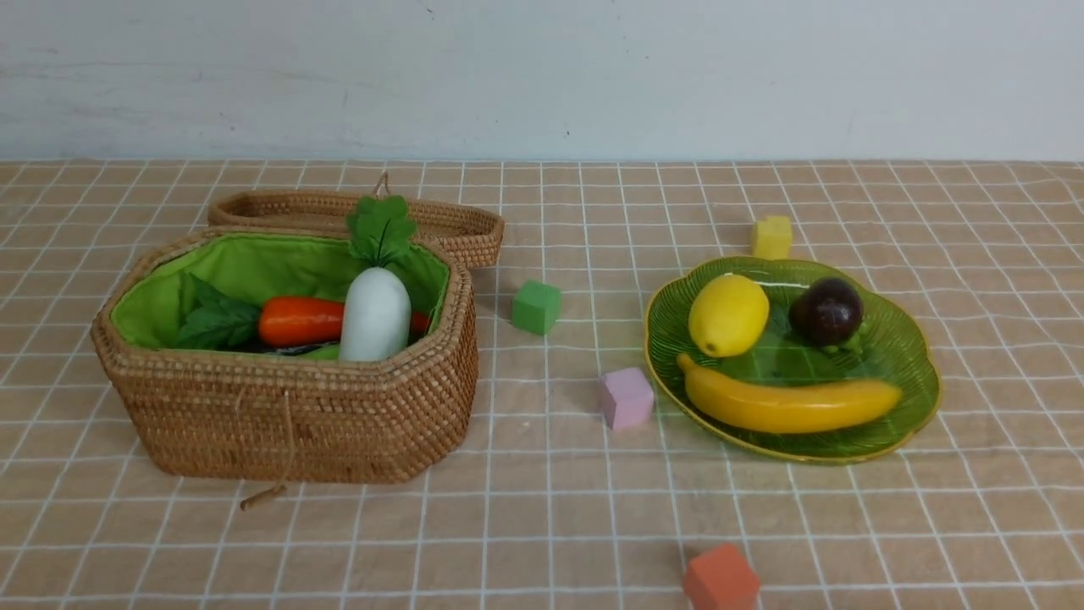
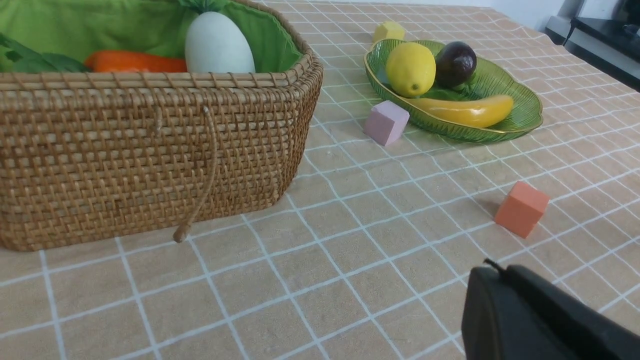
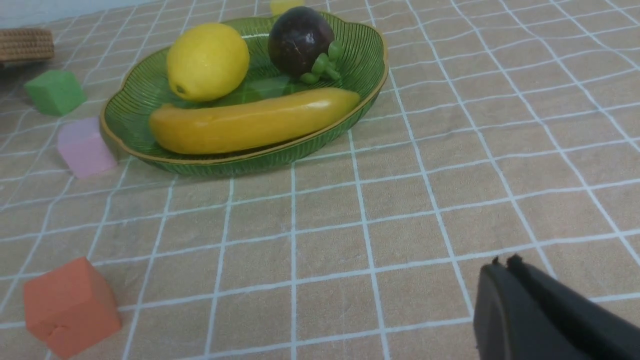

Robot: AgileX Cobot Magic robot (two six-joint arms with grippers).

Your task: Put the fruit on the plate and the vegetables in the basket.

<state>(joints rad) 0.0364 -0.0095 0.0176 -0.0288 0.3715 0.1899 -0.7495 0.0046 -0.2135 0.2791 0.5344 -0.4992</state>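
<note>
A: Where's everything?
B: Radish (image 1: 374,313) and carrot (image 1: 301,320) lie in the basket (image 1: 288,407); banana (image 1: 788,403), lemon (image 1: 727,314), mangosteen (image 1: 826,311) on the plate (image 1: 906,356).
A: Fingers?
B: Left gripper (image 2: 492,270) and right gripper (image 3: 505,265) both pressed together, empty, above the cloth.

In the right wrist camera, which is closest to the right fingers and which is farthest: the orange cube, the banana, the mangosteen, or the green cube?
1. Banana, along the plate's near edge.
2. Mangosteen, at the plate's back. The orange cube, off on the cloth, looks about as far; too close to call.
3. Green cube, left of the plate, farthest from the right fingers.
</note>
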